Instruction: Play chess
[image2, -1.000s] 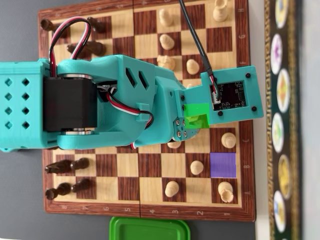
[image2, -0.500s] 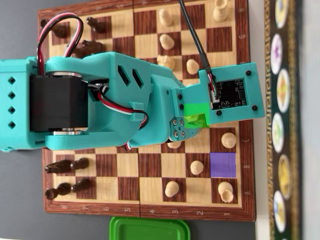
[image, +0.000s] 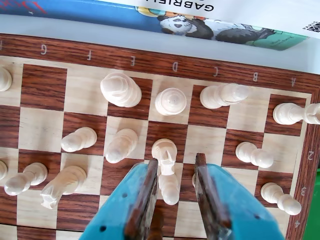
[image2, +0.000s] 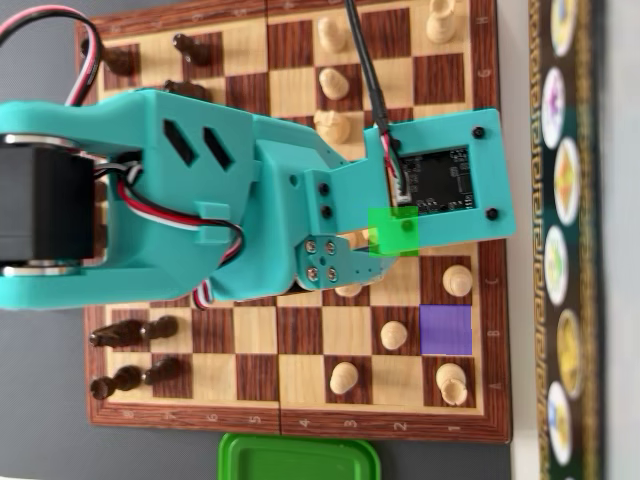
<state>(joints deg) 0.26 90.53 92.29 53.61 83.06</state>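
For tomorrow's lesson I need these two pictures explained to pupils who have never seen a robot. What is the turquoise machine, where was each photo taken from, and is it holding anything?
The turquoise machine is a small robot arm, seen from a camera fixed above the table. The other picture comes from a camera riding on the arm's wrist, looking down past its two-fingered gripper.

Under it lies a wooden chessboard. Pale pieces stand near the gripper, and dark pieces stand at the far side in the overhead view. A green square and a purple square are marked there; what they mean is not shown. A green container sits beside the board.

The gripper is open. A pale pawn stands between its fingers, not yet squeezed, so nothing is held.
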